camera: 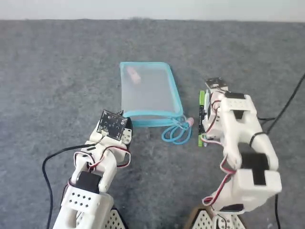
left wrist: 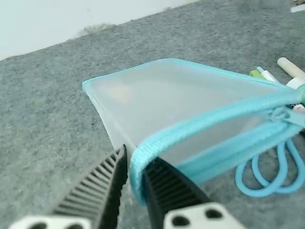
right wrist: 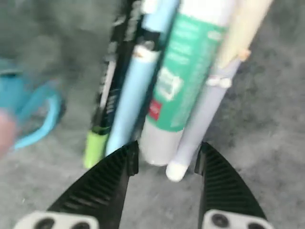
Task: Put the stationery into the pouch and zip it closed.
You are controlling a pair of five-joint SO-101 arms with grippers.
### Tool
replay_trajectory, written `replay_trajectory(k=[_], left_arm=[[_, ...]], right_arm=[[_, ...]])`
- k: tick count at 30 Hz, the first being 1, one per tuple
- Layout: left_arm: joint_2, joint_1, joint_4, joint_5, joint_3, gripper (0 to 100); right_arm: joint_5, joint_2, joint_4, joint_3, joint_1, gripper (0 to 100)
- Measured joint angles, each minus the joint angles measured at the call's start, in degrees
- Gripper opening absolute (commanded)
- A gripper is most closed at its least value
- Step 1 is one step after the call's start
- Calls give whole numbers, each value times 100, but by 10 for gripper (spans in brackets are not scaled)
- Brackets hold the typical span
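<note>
Seen from above, a translucent pouch point(camera: 145, 93) with teal trim lies flat on grey felt-like table covering point(camera: 57, 71), in the upper middle of the frame. A small pink object point(camera: 132, 74) shows through near its upper left corner. A teal cord loop point(camera: 175, 133) trails from the pouch's lower right corner. In the left wrist view, the left gripper point(left wrist: 136, 160) is pinched narrow on the pouch's teal zipper edge at a corner. Just right of the pouch, a bundle of stationery point(camera: 202, 119) lies side by side, partly under the arm on the right. In the right wrist view, the right gripper point(right wrist: 167, 155) stands part open, its jaws either side of the ends of a green-labelled tube point(right wrist: 183, 81) and a pale pen point(right wrist: 205, 119), with a light blue pen point(right wrist: 136, 86) beside them.
</note>
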Motion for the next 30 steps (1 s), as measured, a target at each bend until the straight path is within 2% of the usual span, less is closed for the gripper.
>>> replay_trajectory(k=[6, 11, 12, 15, 24, 30], left_arm=[[0, 0, 0, 0, 0, 11], [0, 0, 0, 0, 0, 11], [0, 0, 0, 0, 0, 11], [0, 0, 0, 0, 0, 11], [0, 0, 0, 0, 0, 11], [0, 0, 0, 0, 0, 11]], right_arm=[[-35, 369, 9, -334, 167, 190], [-35, 369, 9, -352, 220, 13], [-35, 369, 9, -352, 281, 4], [-35, 396, 0, -413, 387, 26], [-35, 396, 149, -413, 440, 8], [-26, -492, 545, -404, 1002, 8]])
